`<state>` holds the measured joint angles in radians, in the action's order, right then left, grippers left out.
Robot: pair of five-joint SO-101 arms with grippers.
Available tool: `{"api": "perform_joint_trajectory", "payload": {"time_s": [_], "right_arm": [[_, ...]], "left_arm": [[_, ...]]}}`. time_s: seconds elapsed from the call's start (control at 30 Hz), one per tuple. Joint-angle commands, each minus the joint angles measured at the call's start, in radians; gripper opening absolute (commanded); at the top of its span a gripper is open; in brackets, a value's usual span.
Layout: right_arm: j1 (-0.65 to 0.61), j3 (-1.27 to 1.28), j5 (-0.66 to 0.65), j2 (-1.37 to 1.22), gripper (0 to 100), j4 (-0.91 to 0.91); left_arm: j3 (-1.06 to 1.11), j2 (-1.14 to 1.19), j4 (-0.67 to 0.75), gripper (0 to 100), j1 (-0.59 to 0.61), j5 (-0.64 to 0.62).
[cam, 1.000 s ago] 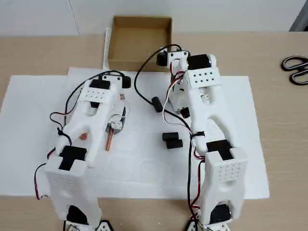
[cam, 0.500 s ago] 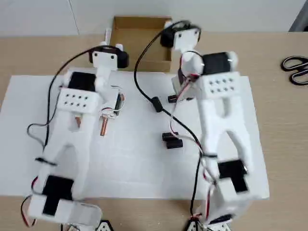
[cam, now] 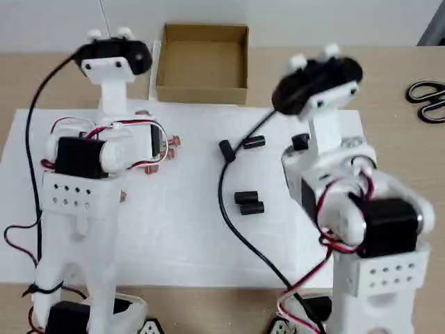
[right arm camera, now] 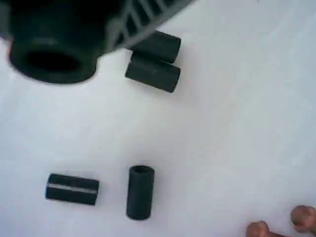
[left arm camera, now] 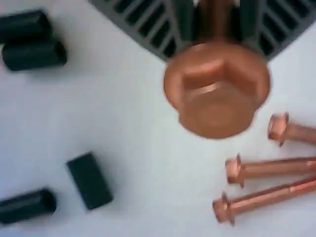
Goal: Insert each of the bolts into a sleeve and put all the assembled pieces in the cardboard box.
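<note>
Holding a copper bolt (left arm camera: 217, 94), left gripper (left arm camera: 217, 24), right gripper (right arm camera: 69, 24) clasping a black sleeve (right arm camera: 52, 57)

High view: fixed above the arms' side of the worktop (cam: 410, 160), facing down and across it toward the cardboard box (cam: 201, 59) at the far edge. It is far enough back to take in both arms and the white sheet (cam: 181, 236).
Left wrist view: looks down on the sheet from close by, past a carried bolt (left arm camera: 217, 89) just before the lens.
Right wrist view: also looks down from close by, past a carried sleeve (right arm camera: 52, 59).
Shared: all three views take in the paired sleeves (cam: 252, 207) (left arm camera: 34, 54) (right arm camera: 153, 74) and the loose bolts (cam: 170, 142) (left arm camera: 266, 182) (right arm camera: 303, 216).
</note>
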<state>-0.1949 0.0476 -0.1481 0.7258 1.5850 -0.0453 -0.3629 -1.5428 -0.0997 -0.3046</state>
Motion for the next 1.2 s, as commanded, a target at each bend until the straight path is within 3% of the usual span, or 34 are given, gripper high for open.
{"api": "perform_joint_trajectory", "payload": {"time_s": [0.0, 0.1, 0.23, 0.33, 0.47, 0.67, 0.97, 1.17], "right_arm": [[-0.012, 0.267, 0.040, 0.150, 0.7, -0.209], [-0.053, 0.440, 0.152, 0.288, 0.7, -0.369], [-0.140, 0.624, 0.170, 0.427, 0.5, -0.492], [-0.186, 0.752, 0.170, 0.499, 0.5, -0.512], [-0.199, 0.873, 0.170, 0.535, 0.5, -0.513], [-0.200, 0.993, 0.173, 0.545, 0.6, -0.547], [-0.202, 1.235, 0.178, 0.558, 0.6, -1.017], [-0.266, 1.461, 0.176, 0.777, 0.6, -1.231]], "left_arm": [[-0.039, -0.044, 0.061, 1, -0.006, -0.058], [-0.039, -0.046, 0.075, 1, -0.008, -0.089], [-0.031, -0.037, 0.138, 1, -0.081, -0.104], [0.062, -0.044, 0.316, 1, -0.183, -0.130], [0.176, -0.046, 0.485, 1, -0.226, -0.129], [0.193, -0.051, 0.505, 1, -0.281, -0.129], [0.203, -0.203, 0.491, 1, -0.345, -0.129], [0.285, -0.244, 0.496, 1, -0.344, -0.127]]}}
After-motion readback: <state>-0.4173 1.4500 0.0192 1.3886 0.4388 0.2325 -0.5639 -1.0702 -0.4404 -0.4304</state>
